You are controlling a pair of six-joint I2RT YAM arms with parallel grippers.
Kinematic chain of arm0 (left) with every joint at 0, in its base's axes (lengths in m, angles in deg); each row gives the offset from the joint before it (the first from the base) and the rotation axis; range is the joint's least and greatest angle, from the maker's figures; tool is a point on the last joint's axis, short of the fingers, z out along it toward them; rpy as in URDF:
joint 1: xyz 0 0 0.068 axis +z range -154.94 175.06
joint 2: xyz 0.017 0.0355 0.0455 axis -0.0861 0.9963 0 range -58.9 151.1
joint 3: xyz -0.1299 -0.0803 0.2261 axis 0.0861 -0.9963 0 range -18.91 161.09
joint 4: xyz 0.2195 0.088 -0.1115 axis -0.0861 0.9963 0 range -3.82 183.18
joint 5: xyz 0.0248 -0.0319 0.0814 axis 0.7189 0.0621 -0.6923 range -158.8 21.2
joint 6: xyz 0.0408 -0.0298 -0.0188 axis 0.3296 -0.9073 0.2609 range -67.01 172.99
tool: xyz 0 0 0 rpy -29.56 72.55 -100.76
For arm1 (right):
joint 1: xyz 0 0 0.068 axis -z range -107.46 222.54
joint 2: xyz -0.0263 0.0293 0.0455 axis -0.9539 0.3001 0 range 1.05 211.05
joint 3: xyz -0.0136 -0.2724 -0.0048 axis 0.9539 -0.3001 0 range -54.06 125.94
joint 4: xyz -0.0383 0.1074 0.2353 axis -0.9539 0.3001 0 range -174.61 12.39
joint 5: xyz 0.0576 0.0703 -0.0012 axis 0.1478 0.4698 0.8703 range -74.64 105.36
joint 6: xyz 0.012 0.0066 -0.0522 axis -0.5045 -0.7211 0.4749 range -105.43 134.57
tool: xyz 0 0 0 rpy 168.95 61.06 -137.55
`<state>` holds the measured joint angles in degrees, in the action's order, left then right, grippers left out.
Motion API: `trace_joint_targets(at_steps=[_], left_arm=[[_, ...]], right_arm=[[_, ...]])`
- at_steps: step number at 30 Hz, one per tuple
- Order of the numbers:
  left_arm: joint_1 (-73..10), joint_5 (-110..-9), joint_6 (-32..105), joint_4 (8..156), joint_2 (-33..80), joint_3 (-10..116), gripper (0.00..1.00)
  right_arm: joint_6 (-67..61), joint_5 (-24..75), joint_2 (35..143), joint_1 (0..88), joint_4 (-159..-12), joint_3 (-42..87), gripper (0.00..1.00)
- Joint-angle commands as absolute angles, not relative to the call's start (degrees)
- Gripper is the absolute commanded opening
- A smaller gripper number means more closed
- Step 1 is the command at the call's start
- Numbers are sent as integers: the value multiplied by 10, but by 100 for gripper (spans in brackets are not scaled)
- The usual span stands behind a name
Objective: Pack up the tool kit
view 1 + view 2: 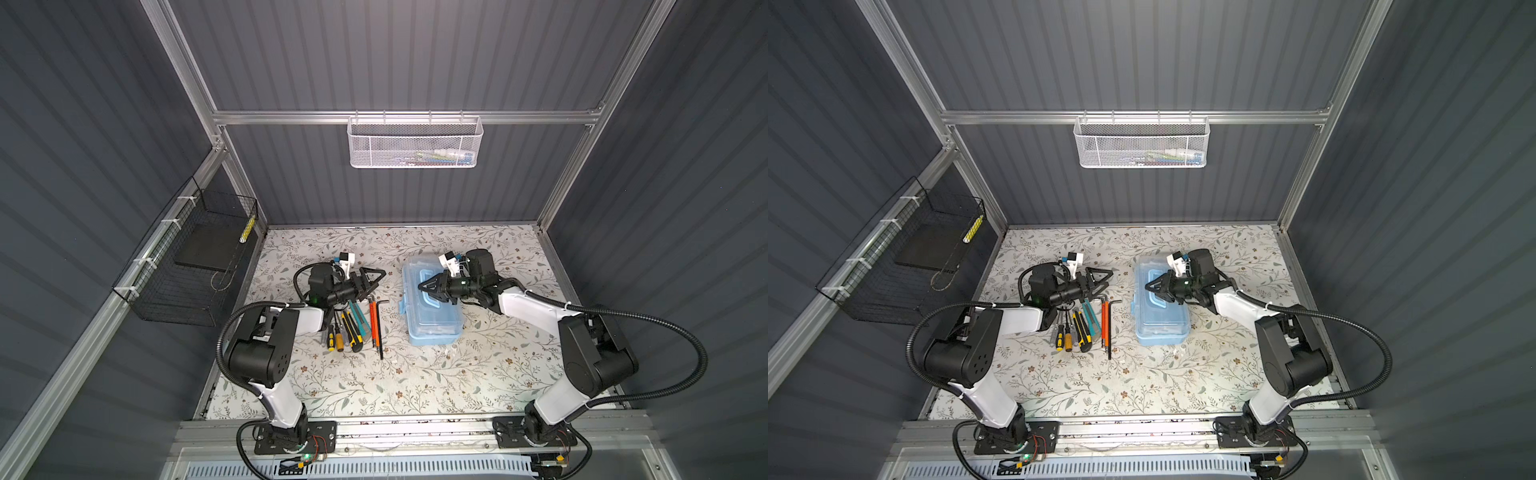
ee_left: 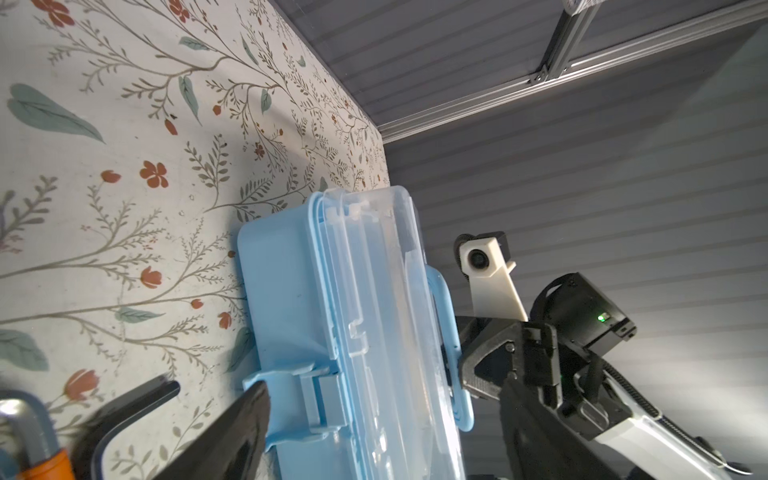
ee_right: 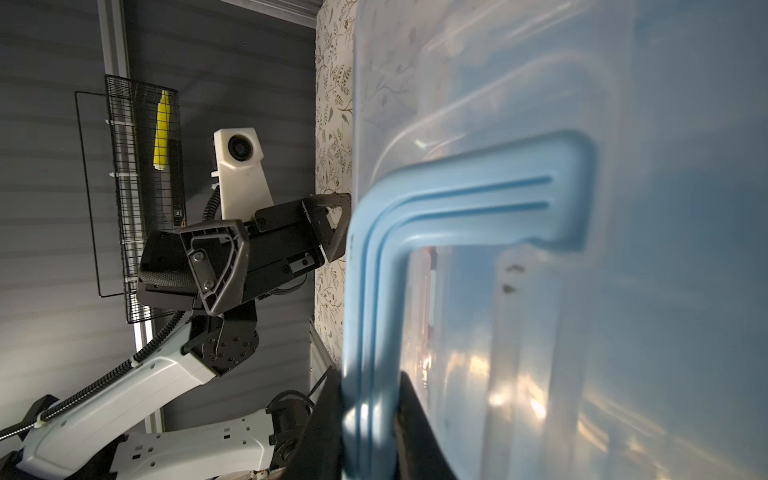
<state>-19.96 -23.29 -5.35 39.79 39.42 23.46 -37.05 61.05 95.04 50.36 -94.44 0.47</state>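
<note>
The light-blue tool kit box (image 1: 432,316) (image 1: 1160,320) stands right of the table's middle, with its clear lid (image 2: 374,291) on it. My right gripper (image 1: 420,286) (image 3: 370,440) is shut on the box's blue handle (image 3: 457,199) from the right. My left gripper (image 1: 375,284) (image 2: 382,399) is open beside the box's left side, with one finger (image 2: 241,432) next to the blue latch (image 2: 307,395). Below it on the table lie yellow-black screwdrivers (image 1: 332,338), utility knives (image 1: 355,328) and hex keys (image 1: 377,322).
A white mesh basket (image 1: 414,143) hangs on the back rail with small items inside. A black wire basket (image 1: 187,266) is fixed to the left wall and holds a yellow item (image 1: 248,229). The floral table mat (image 1: 415,382) spreads in front of both arms.
</note>
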Motion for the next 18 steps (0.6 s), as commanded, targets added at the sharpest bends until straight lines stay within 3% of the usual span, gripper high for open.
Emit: trace_joint_targets(at_steps=[1, 8, 18], left_arm=[[-222, -255, 34, 522, 365, 267, 89], [-252, -260, 43, 540, 368, 301, 92], [-293, -254, 17, 511, 424, 368, 92]], right_arm=[[-397, 651, 931, 509, -992, -1, 0], [-427, 725, 908, 512, -1039, -1, 0], [-417, 751, 896, 512, -1032, -8, 0]])
